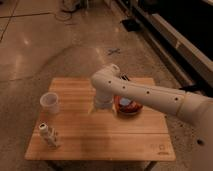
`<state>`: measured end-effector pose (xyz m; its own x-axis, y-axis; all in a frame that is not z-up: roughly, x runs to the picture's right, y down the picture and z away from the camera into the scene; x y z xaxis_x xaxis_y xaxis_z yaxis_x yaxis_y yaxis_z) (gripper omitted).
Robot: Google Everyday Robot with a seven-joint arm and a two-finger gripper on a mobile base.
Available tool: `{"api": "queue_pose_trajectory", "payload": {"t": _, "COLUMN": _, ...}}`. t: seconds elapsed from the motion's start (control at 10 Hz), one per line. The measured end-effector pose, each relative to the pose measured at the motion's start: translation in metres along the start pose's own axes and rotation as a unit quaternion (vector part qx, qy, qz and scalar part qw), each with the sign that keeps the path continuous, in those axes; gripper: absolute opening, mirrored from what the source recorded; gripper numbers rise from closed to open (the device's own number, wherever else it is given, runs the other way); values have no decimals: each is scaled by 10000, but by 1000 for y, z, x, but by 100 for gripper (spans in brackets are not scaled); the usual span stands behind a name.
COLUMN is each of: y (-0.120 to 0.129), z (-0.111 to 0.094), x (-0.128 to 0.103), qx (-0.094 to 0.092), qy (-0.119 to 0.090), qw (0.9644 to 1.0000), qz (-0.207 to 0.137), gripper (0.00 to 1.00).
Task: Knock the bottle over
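The bottle [48,134] is small, slim and whitish with a round white top. It stands upright near the front left corner of the wooden table [100,140]. My gripper [98,107] hangs below the white arm's wrist over the middle of the table, just left of the bowl. It is well to the right of the bottle and further back, and it touches nothing that I can see. The white arm [150,95] reaches in from the right.
A translucent white plastic cup [50,102] stands at the table's left side, behind the bottle. A brown bowl [128,107] with something inside sits right of the gripper, partly hidden by the arm. Polished floor surrounds the table.
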<state>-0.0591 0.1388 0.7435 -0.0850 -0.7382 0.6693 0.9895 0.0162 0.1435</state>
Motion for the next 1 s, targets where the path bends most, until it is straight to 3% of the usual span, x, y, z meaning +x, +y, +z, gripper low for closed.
{"api": "queue_pose_trajectory", "payload": {"t": 0.2, "y": -37, "z": 11, "x": -21, "qx": 108, "qy": -89, "qw": 9996, "qz": -232, "gripper": 80}}
{"api": "queue_pose_trajectory", "payload": {"t": 0.6, "y": -88, "z": 29, "x": -52, "qx": 203, "qy": -239, "qw": 9977, "qz": -606, "gripper": 80}}
{"api": "queue_pose_trajectory", "payload": {"t": 1.0, "y": -93, "z": 30, "x": -55, "qx": 218, "qy": -252, "qw": 9973, "qz": -647, "gripper": 80}}
